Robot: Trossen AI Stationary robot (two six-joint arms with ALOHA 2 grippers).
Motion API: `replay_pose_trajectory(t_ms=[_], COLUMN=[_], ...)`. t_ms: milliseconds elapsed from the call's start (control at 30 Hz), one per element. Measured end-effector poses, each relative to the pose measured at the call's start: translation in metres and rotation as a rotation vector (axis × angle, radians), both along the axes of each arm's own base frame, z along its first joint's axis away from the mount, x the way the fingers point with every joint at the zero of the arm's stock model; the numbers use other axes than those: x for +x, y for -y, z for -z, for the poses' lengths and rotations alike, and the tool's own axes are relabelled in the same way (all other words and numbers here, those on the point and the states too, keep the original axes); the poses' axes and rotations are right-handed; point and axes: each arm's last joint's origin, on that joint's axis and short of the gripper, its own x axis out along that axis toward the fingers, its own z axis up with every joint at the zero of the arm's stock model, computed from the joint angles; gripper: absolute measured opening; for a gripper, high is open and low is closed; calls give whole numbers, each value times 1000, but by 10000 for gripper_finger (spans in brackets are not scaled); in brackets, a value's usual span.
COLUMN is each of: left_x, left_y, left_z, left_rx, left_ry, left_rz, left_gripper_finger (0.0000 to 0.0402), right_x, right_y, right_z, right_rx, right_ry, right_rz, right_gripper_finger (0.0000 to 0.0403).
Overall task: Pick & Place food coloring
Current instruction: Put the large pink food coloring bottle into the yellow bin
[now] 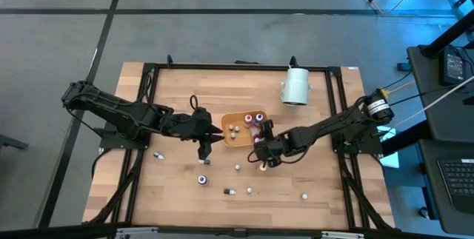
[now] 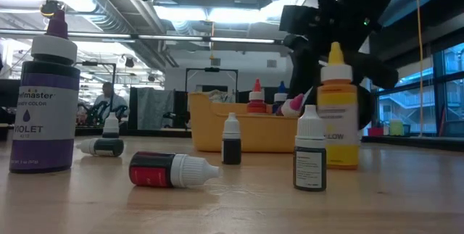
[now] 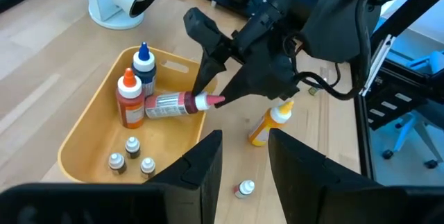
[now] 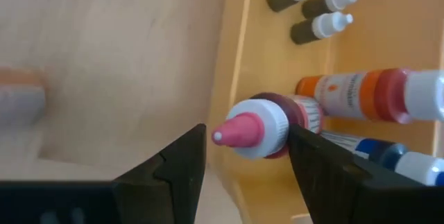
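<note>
Where the tray (image 3: 83, 141) crowds: pink-capped bottle (image 3: 177, 104) against orange bottle (image 3: 129, 102).

The dark left arm reaches in from the table's left side, elbow bent, its hand (image 1: 207, 150) pointing down at mid-table with the two fingers parted. The dark right arm stretches in from the right side, its hand (image 1: 258, 137) low, fingers standing apart around a pink-capped bottle (image 4: 258, 129).
</note>
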Motion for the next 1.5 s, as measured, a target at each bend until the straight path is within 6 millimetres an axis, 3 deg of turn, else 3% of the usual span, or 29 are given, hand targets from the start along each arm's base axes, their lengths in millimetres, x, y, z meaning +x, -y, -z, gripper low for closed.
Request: replay_pose_trajectory(t_ms=[1000, 1233, 1333, 1500], left_x=[0, 0, 0, 0], left_y=[0, 0, 0, 0], left_z=[0, 0, 0, 0], left_rx=[3, 3, 3, 3], left_ry=[-2, -2, -2, -2], left_rz=[-3, -3, -3, -3], left_gripper_finger=[114, 114, 114, 114], right_x=[9, 5, 6, 5], right_y=[7, 5, 5, 3], right_z=[-10, -9, -9, -8], right_rx=[-17, -97, -55, 24], right_ry=[59, 17, 23, 19], right_rz=[32, -7, 8, 11], right_gripper_finger=[31, 22, 22, 60])
